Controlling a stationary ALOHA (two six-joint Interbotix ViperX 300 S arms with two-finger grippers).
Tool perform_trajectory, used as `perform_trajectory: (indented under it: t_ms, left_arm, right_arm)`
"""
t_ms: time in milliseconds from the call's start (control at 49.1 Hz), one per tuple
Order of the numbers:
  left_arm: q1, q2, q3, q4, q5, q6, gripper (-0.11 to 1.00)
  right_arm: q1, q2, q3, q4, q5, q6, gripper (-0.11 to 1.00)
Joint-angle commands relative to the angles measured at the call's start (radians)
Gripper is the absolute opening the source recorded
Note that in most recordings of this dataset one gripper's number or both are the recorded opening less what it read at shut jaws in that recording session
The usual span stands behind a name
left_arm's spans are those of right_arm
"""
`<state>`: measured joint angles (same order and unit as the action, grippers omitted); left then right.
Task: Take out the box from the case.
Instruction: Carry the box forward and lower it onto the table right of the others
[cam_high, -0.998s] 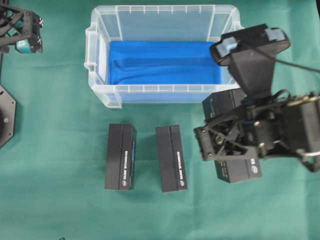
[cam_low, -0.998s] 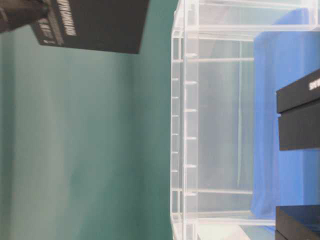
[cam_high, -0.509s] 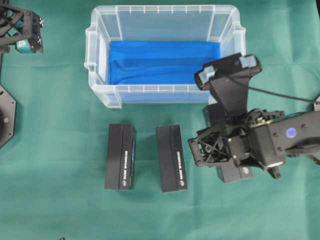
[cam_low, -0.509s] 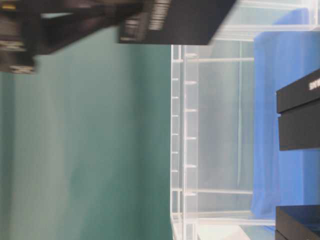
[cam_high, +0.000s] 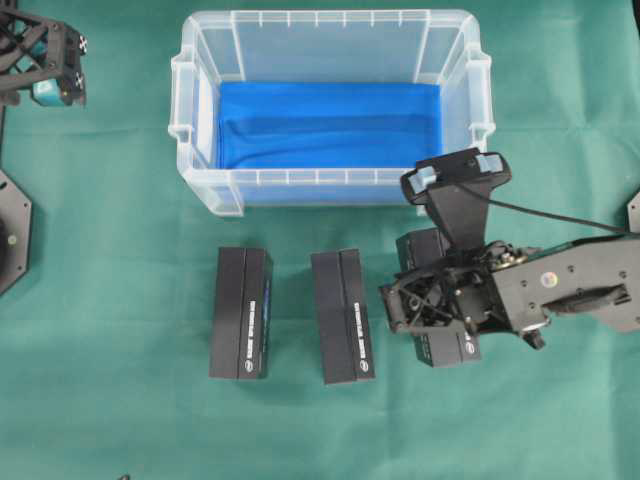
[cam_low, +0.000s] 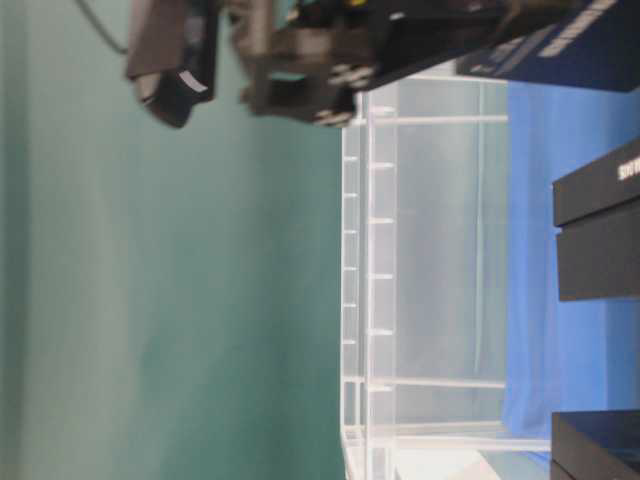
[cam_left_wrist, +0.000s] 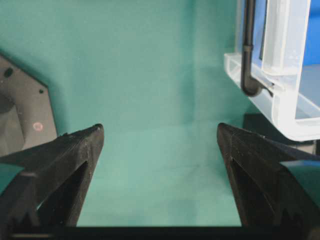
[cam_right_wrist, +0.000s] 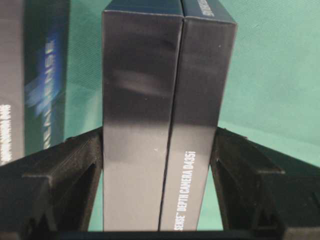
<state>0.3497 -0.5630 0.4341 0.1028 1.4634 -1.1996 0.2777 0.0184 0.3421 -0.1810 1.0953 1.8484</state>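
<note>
Box (cam_right_wrist: 167, 125) sits clamped between the right gripper (cam_right_wrist: 157, 165) fingers, just outside the case (cam_high: 330, 185); left gripper (cam_left_wrist: 160, 145) hangs wide apart, holding nothing

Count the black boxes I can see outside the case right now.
3. Two boxes lie side by side on the green cloth in front of the case: left box, middle box. The third box is clamped in the right hand.
</note>
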Motion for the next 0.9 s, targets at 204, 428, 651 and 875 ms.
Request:
perform_trajectory:
  t_ms: [204, 428, 651, 875]
  left_arm:
    - [-0.003, -0.005, -0.011, 0.0, -0.005, 0.011, 0.91]
    - [-0.003, -0.006, -0.011, -0.002, -0.003, 0.012, 0.91]
    - [-0.003, -0.006, -0.011, 0.0, -0.003, 0.011, 0.91]
    - [-0.003, -0.006, -0.011, 0.0, -0.003, 0.011, 0.91]
  right_arm:
    - [0.002, -0.017, 0.028, -0.002, -0.087, 0.014, 0.66]
    - [0.002, -0.017, 0.028, 0.012, -0.091, 0.014, 0.66]
    - [0.002, -0.018, 0.028, 0.023, -0.087, 0.014, 0.66]
    - [0.002, -0.018, 0.028, 0.023, -0.086, 0.014, 0.67]
